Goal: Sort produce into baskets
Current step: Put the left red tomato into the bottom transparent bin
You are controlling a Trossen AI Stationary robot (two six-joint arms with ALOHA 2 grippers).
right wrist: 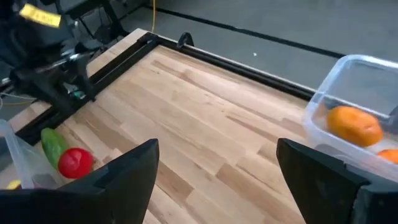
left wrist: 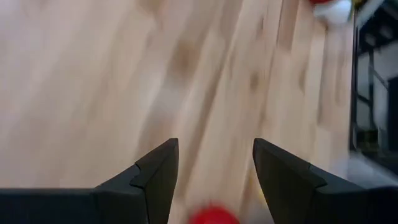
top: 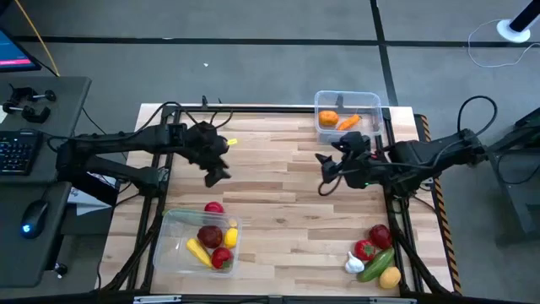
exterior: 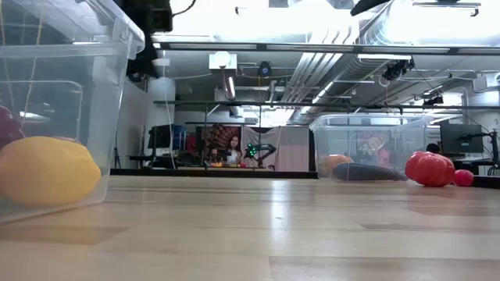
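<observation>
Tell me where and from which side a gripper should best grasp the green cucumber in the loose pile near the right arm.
Probably across its middle, from straight above. The cucumber lies flat and elongated, diagonal between the white garlic and the yellow lemon, so the fingers should close across its narrow width. The right gripper, open and empty, is nearest.

Desk gear and room clutter being seen around the work area

A keyboard (top: 15,152), a lit mouse (top: 32,217) and clamps (top: 25,101) are being shown at the left edge; a white cable (top: 489,51) is being trailed upper right; people (exterior: 232,151) are being glimpsed centre background.
</observation>
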